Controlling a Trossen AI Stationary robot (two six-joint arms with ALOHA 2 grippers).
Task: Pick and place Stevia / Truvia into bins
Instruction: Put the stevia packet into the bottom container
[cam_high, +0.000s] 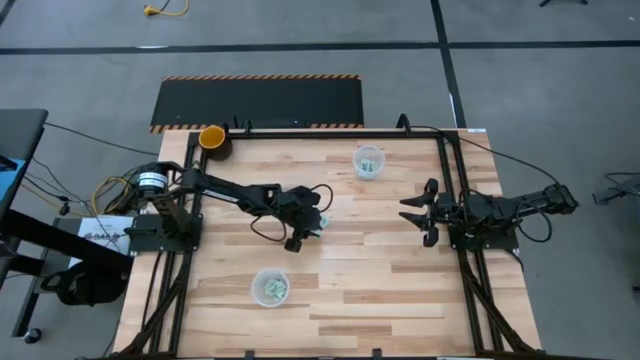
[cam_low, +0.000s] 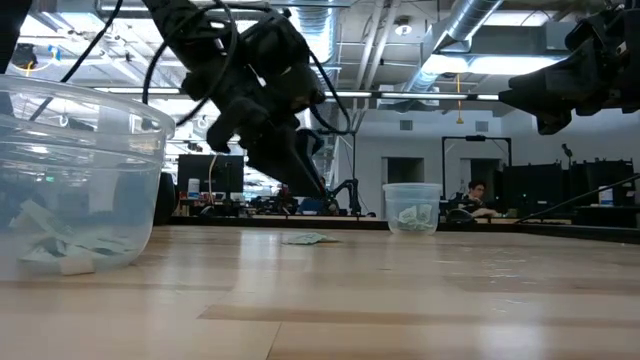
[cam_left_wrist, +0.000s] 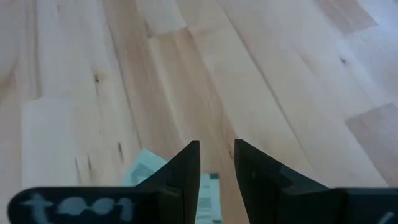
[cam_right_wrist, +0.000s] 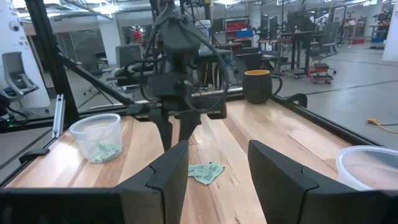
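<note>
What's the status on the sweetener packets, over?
Left gripper open, poised over loose packets mid-table. Right gripper open, waiting at right edge. Both clear cups hold packets. Nothing in the way.

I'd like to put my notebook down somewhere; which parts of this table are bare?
Bare wood lies between the near cup and the right arm's base, and between the yellow-orange cup and the far cup. The middle is crowded: the left gripper hangs over loose packets, facing the right gripper.
</note>
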